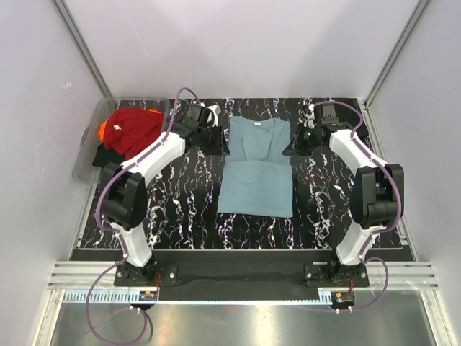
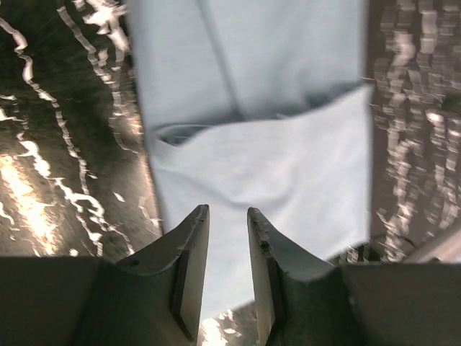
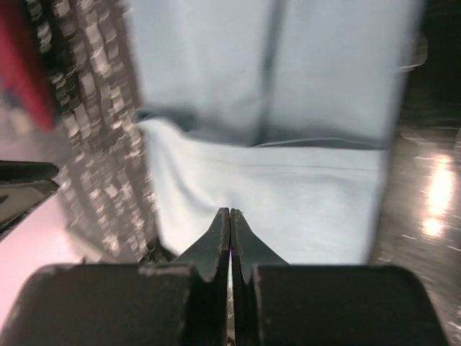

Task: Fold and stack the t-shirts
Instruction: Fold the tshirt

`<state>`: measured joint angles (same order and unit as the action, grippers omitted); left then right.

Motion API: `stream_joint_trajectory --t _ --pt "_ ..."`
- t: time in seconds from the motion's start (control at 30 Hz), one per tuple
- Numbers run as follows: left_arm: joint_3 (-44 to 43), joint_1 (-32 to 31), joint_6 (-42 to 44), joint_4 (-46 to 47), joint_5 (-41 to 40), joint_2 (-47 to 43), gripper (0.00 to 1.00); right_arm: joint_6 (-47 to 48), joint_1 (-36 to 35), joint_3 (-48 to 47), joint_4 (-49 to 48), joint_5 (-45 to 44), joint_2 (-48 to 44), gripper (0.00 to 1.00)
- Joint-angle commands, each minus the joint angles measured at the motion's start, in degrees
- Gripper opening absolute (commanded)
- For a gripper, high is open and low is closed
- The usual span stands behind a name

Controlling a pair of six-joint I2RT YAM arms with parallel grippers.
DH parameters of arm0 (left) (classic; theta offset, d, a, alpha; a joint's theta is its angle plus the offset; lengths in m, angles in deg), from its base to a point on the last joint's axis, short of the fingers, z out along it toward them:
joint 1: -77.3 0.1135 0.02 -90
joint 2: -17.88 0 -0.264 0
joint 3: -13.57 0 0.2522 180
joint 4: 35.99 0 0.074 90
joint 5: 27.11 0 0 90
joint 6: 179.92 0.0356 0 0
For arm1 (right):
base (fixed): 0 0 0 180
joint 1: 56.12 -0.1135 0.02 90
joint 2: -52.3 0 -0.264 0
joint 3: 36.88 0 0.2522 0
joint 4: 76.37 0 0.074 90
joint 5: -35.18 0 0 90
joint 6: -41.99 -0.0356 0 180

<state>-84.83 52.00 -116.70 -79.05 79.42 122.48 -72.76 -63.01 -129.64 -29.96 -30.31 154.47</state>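
T-shirt (image 1: 256,180), teal-blue, lies partly folded; left hand (image 2: 227,210) half-open, empty; right hand (image 3: 230,211) closed.

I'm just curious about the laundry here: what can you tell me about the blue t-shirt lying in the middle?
The blue t-shirt is soft, plain dusty-blue cloth, lying flat on the middle of the black marbled table, collar at the far end. Its sleeves look folded inward, giving a rough rectangle. The left gripper and right gripper are above its left and right sides.
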Motion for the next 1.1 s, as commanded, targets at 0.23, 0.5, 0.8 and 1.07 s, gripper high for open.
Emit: stream_joint_trajectory --t 0.23,0.5,0.8,1.07 --pt "11.16 -1.77 -0.81 3.19 6.23 -5.98 0.33 -3.81 -6.2 -0.71 -10.32 21.44 6.28 0.0" --pt "18.19 -2.38 -0.2 6.71 1.14 -3.79 0.31 -0.74 -6.03 -3.26 -11.2 22.95 17.09 0.0" --pt "21.71 -3.7 1.47 5.66 -8.27 -4.22 0.29 0.85 -4.88 -4.23 -11.37 22.78 23.69 0.0" --pt "17.15 -3.7 2.79 3.46 -11.09 -8.8 0.32 -1.43 -2.95 -4.41 -11.37 25.76 18.16 0.04"
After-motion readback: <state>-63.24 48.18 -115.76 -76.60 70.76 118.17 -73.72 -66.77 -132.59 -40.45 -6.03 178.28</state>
